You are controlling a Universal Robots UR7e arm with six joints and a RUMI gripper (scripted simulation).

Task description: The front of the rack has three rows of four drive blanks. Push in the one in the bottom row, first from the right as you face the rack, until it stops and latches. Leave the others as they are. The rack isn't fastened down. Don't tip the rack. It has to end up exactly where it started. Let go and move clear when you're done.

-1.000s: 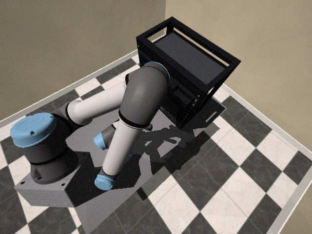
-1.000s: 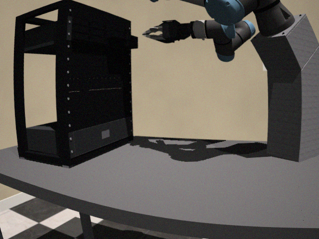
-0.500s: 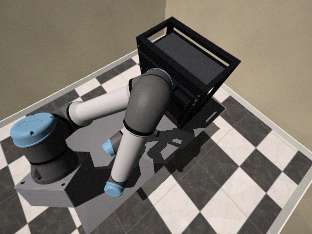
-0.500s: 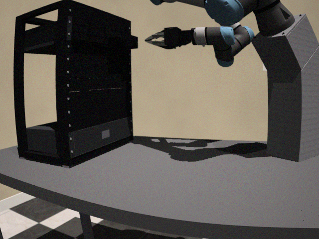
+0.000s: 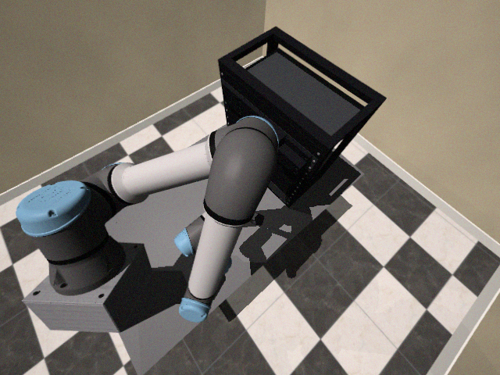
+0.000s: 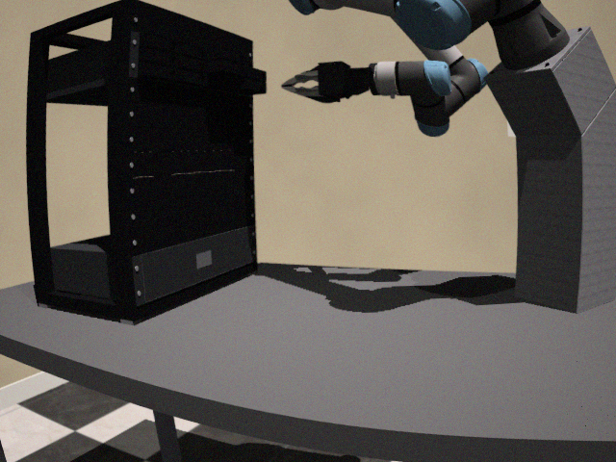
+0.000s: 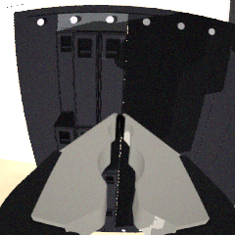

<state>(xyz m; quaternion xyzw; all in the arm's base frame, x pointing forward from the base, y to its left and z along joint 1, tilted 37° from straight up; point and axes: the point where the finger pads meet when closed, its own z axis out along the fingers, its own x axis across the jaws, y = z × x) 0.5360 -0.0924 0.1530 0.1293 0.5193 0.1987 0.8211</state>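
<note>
The black rack [image 5: 330, 64] [image 6: 119, 149] stands upright on the grey table [image 6: 347, 347]. One dark drive blank [image 6: 254, 79] sticks out from the rack's front near the top, towards my gripper. My gripper [image 6: 284, 85] [image 7: 119, 116] is shut and empty. It points level at the rack's front, a short gap from the protruding blank and touching nothing. The wrist view shows several blanks [image 7: 84, 73] with small square latches just beyond the fingertips; the right side there is in deep shadow. In the top view the arm's elbow [image 5: 242, 169] hides the gripper and most of the rack's front.
A grey panel [image 6: 189, 263] closes the rack's bottom bay. The robot's grey pedestal [image 6: 562, 198] [image 5: 73, 310] stands at the table's other end. The table's edge [image 6: 248, 412] curves along the front, over a checkered floor [image 5: 383, 262].
</note>
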